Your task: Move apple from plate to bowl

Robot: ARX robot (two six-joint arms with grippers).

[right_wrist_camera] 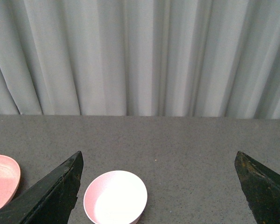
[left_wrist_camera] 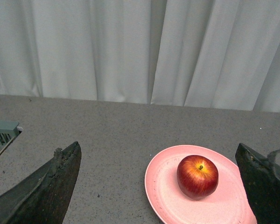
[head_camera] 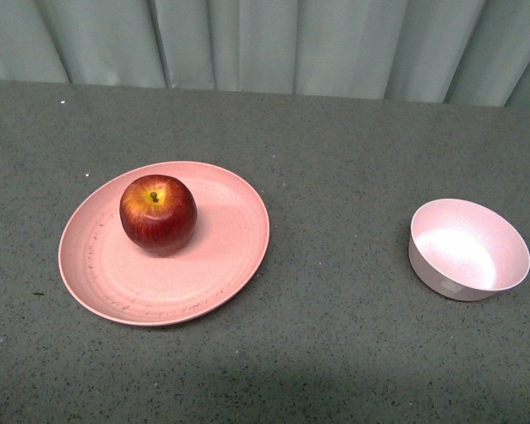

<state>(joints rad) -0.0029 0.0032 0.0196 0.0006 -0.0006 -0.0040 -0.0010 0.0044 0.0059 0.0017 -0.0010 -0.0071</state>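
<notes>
Glossy apple [head_camera: 158, 214]; scuffed matt plate [head_camera: 221, 265]; speckled tabletop [head_camera: 336, 336].

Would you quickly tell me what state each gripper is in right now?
Left gripper: open, holding nothing; the apple sits on the plate beyond it.
Right gripper: open, holding nothing.

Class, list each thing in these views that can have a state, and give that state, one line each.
apple: stem up, resting on the plate
plate: scuffed, holding the apple
bowl: upright, empty
left claw: open, empty
right claw: open, empty
</notes>
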